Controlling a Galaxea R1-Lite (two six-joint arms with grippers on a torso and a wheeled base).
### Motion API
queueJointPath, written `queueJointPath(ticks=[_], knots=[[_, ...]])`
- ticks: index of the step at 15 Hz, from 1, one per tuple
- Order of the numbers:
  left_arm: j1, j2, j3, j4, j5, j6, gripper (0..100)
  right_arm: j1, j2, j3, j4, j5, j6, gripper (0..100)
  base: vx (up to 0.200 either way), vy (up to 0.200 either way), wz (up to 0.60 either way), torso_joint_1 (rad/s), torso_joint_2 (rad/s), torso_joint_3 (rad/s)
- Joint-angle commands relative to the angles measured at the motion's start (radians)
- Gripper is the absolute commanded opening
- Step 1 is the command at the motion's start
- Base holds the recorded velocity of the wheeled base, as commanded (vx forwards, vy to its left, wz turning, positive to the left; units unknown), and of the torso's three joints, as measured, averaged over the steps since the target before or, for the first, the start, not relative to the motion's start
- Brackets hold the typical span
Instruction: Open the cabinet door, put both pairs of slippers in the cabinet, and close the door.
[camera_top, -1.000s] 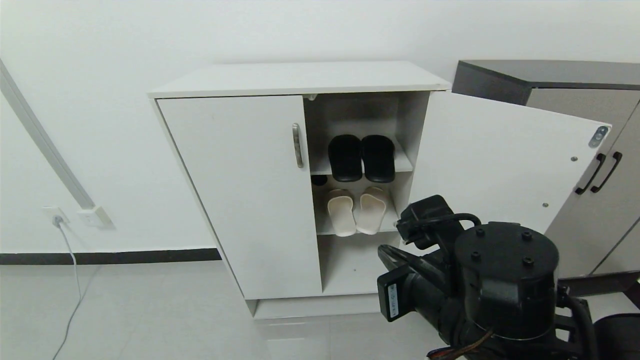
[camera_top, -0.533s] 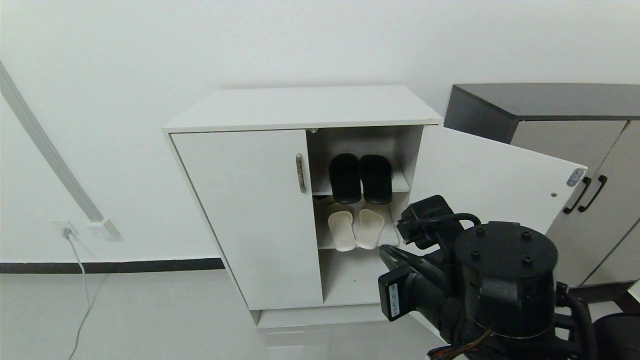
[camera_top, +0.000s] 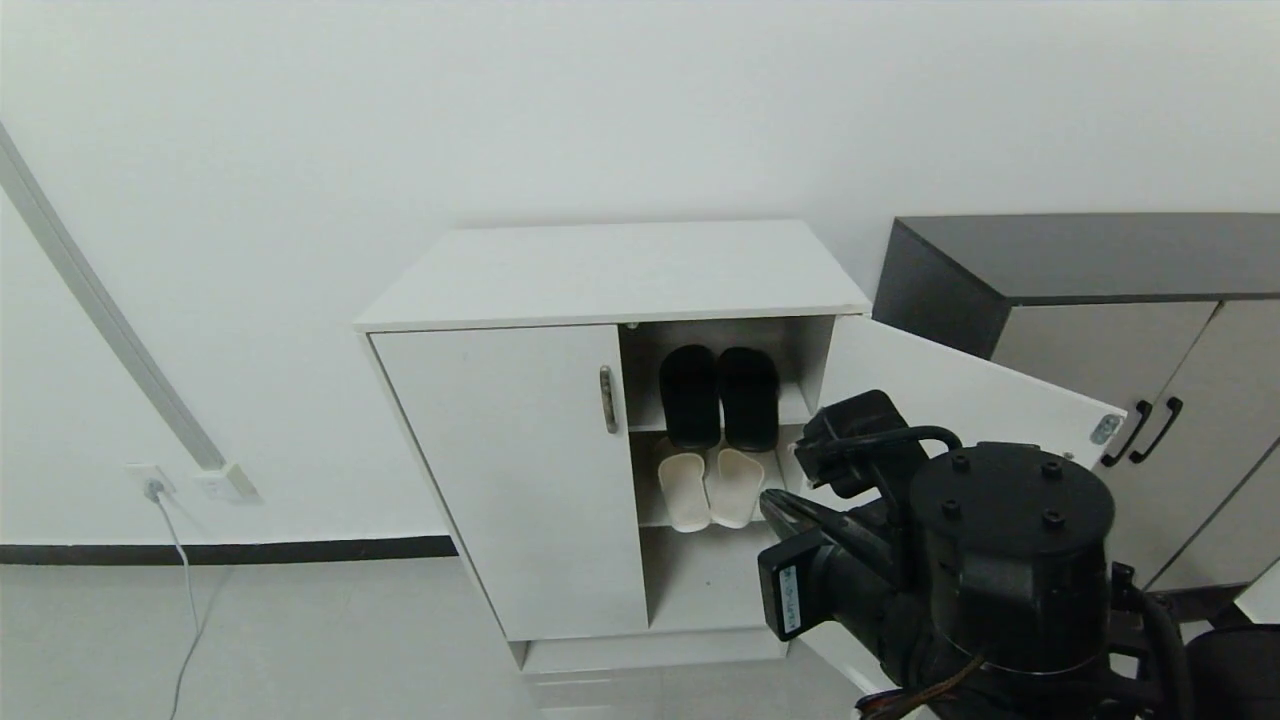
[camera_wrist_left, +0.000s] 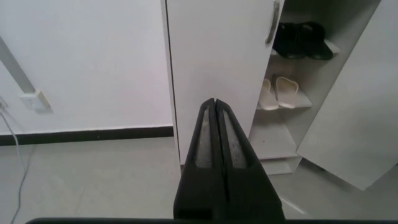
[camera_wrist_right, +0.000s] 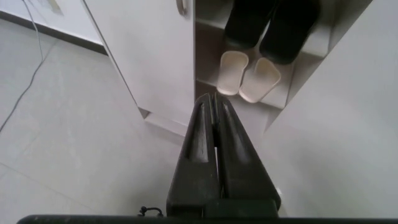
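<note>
Standing open: the right-hand door (camera_top: 960, 400) of the white two-door wooden cabinet (camera_top: 610, 275), swung out toward the robot's right. The left-hand door (camera_top: 510, 470), w/ a slim metal bar handle (camera_top: 607, 399) at its inner edge, is shut flat.

Both pairs sit inside the cabinet's open half. The pair of black rubber slippers (camera_top: 718, 397) is on the top shelf, side by side & touching. The pair of cream rubber slippers (camera_top: 710, 488) is on the shelf directly below, also side by side. The cabinet's lowest compartment sits under the cream pair.

Left hand (camera_wrist_left: 214, 101): fingers pressed flat together, nothing btwn them. It hangs out in front of the cabinet on the shut-door side, well apart from it, over the pale grey tiled floor (camera_wrist_left: 93, 174).

Right hand (camera_wrist_right: 214, 96): fingers likewise pinched together, holding nothing. It hangs in front of the cabinet's open half, apart from door & shelves, w/ the cream pair beyond its tips.

A dark grey cabinet with black handles (camera_top: 1100, 290) stands just beside the white cabinet on the open-door side. A white wall socket with a grey cable (camera_top: 150, 483) is well apart from the cabinet on the shut-door side, above a black skirting stripe (camera_top: 220, 550).
</note>
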Motion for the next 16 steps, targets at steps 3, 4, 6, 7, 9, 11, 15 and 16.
queueJointPath(ticks=[3, 4, 6, 7, 9, 11, 15, 16], knots=[[0.001, 0.001, 0.000, 0.000, 0.000, -0.001, 0, -0.014, 0.002, 0.009, -0.002, 0.002, -0.003, 0, 0.000, 0.000, 0.00, 0.211, -0.52, -0.316], [0.001, 0.001, 0.000, 0.000, 0.000, -0.001, 0, -0.014, 0.002, 0.011, -0.002, 0.002, -0.011, 0, 0.000, 0.000, 0.00, 0.232, -0.54, -0.325], [0.001, 0.001, 0.000, 0.000, 0.000, -0.001, 0, -0.014, 0.002, 0.014, -0.002, 0.002, -0.012, 0, 0.000, 0.000, 0.00, 0.110, -0.27, -0.154], [0.001, 0.001, 0.000, 0.000, 0.000, 0.001, 0, -0.015, 0.002, 0.014, -0.002, 0.002, -0.012, 0, 0.000, 0.000, 0.00, 0.051, -0.11, -0.066], [0.001, 0.001, 0.000, 0.000, 0.000, -0.001, 0, -0.015, 0.002, 0.014, -0.002, 0.002, -0.012, 0, 0.000, 0.000, -0.30, 0.024, -0.05, -0.029], [0.001, 0.001, 0.000, 0.000, -0.001, 0.001, 0, -0.015, 0.004, 0.014, -0.002, 0.004, -0.012, 0, 0.000, 0.000, -0.60, 0.000, -0.01, -0.002], [0.001, 0.001, 0.002, 0.000, -0.003, 0.011, 0, -0.046, 0.015, 0.009, -0.002, 0.004, -0.019, 0, 0.000, 0.000, -0.45, 0.008, 0.00, -0.002], [0.001, 0.001, 0.002, 0.000, -0.001, 0.011, 0, -0.052, 0.015, 0.011, -0.003, 0.004, -0.025, 0, 0.000, 0.000, 0.00, 0.000, 0.00, 0.000]])
